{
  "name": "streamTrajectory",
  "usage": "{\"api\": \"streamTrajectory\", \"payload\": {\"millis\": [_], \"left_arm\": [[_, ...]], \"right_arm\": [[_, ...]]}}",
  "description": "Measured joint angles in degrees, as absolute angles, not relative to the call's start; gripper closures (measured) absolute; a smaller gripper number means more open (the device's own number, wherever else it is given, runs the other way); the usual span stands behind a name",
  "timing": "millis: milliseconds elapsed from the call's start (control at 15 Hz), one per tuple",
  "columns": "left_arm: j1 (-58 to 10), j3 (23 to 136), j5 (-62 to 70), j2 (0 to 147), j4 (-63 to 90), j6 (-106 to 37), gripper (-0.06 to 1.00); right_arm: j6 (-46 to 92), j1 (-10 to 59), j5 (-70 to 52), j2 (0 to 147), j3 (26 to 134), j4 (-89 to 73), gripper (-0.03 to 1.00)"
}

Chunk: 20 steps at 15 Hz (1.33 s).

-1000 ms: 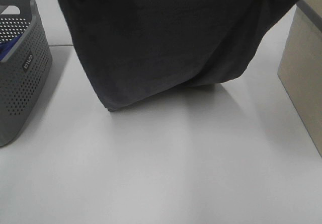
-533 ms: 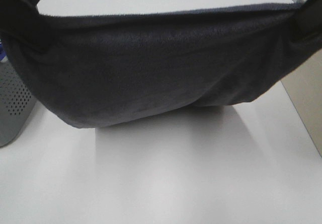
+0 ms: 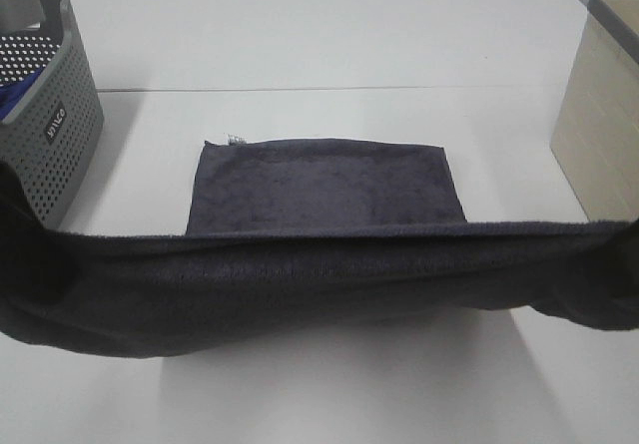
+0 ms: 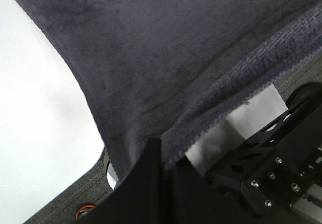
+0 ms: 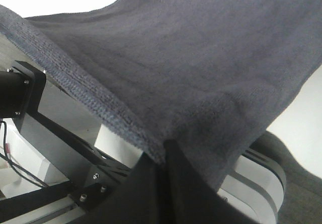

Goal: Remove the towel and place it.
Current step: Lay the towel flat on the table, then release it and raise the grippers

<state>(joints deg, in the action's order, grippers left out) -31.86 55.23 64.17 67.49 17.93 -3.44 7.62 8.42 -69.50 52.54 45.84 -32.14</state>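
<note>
The towel [image 3: 319, 274] is a dark charcoal terry cloth with a fine, short nap and a thicker ribbed hem. In the high view it is stretched as a long band across the whole near part of the scene, hem uppermost, its belly sagging low over the white table [image 3: 329, 45]. Both ends run out of the picture, and the left claw shows dark at the left edge.

Just beyond the band, at mid-table, lies a flat rectangle [image 3: 324, 190] of the same dark cloth, smooth and square-cornered, with a small tag at its far left corner. It is the towel's own far part.

At the far left stands a grey plastic basket [image 3: 60, 135], its walls pierced with rows of small round holes and something blue inside. At the right edge stands a beige bin [image 3: 599, 125] with a darker rim and a faint woven pattern.

The 2 wrist views give what the high view hides. The left claw [image 4: 161, 156] is closed to a narrow black wedge, with the ribbed hem pinched between its fingers and the cloth fanning away from it over the table. The right claw [image 5: 163, 156] is likewise drawn tight on the hem at the other end. Both views also show black metal frames with small screws, and grey carpet-like flooring, beneath the cloth.
</note>
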Motion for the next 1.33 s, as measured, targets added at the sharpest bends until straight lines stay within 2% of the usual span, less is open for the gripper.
{"api": "streamTrajectory", "payload": {"millis": [333, 800, 1067, 1333], "left_arm": [[-31.9, 50.1, 64.2, 68.8, 21.8, -6.4, 0.94], [-31.9, 48.4, 62.6, 83.7, 24.5, -9.0, 0.94], [-32.4, 48.4, 61.8, 91.3, 25.8, -11.5, 0.94], [-36.5, 48.2, 59.7, 94.3, 24.8, -11.7, 0.94]], "right_arm": [[7.6, 8.4, -69.3, 52.5, 37.6, -32.6, 0.96], [7.7, 8.4, -63.8, 59.6, 28.2, -32.0, 0.96], [9.3, 8.4, -61.4, 66.7, 27.4, -31.7, 0.95], [9.5, 8.3, -60.8, 71.1, 27.2, -28.8, 0.91]]}}
